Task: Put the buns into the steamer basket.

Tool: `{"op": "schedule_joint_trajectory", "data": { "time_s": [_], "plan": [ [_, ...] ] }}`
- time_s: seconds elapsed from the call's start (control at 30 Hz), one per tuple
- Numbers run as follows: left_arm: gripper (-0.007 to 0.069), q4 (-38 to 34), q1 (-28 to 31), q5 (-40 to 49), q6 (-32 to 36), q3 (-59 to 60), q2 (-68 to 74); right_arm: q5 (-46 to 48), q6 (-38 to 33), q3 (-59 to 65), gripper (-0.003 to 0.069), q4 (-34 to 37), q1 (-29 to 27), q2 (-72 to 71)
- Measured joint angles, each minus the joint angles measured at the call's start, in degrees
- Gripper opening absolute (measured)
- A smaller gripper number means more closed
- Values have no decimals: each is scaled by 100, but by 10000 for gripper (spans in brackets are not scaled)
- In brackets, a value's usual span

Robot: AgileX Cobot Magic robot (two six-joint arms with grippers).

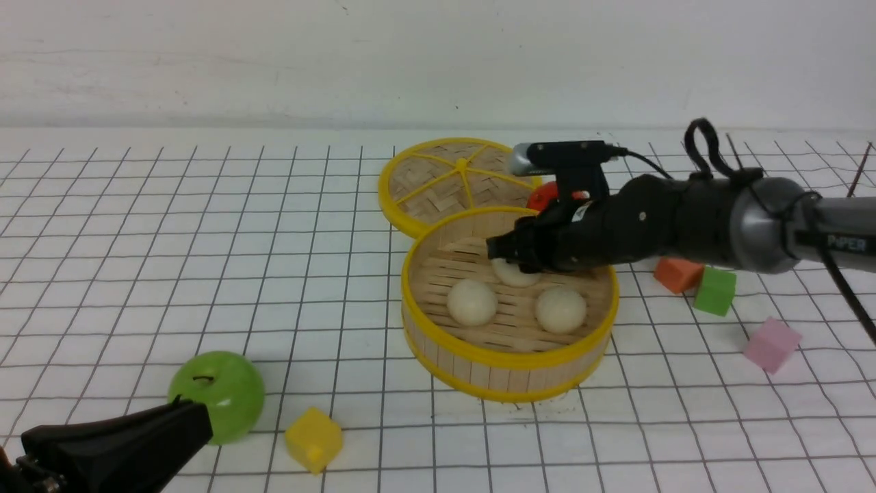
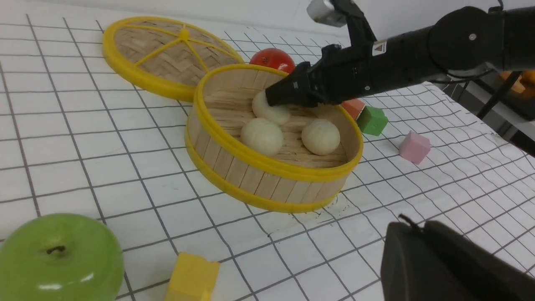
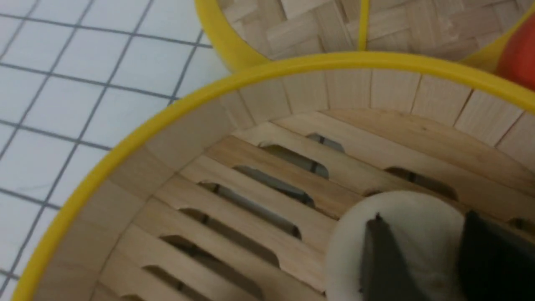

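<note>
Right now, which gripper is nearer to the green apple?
Left. The left gripper hangs in the air, nearer to the green apple, while the right gripper is far off inside the steamer basket, fingers around a bun.

The woven lid (image 1: 452, 181) lay flat on the far part of the gridded table (image 1: 137, 239), with a red fruit (image 1: 544, 197) just beside its right edge. Close to me on my left, a green apple (image 1: 222, 394) sat near a yellow cube (image 1: 313, 438). On my right, an orange block (image 1: 677, 274) lay just beside a green cube (image 1: 715, 291), and a pink cube (image 1: 772, 344) was near them.
</note>
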Motion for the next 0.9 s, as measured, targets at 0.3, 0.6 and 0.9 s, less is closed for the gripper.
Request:
{"op": "schedule_joint_trajectory", "data": {
  "time_s": [0.3, 0.6, 0.9],
  "plan": [
    [38, 0, 0, 5, 0, 0, 0, 1768, 22, 26, 553, -86, 0, -1711],
    [44, 0, 0, 5, 0, 0, 0, 4579, 709, 27, 110, -754, 0, -3142],
    [55, 0, 0, 5, 0, 0, 0, 5762, 941, 567, -16, -952, 0, -4216]
  ]
}}
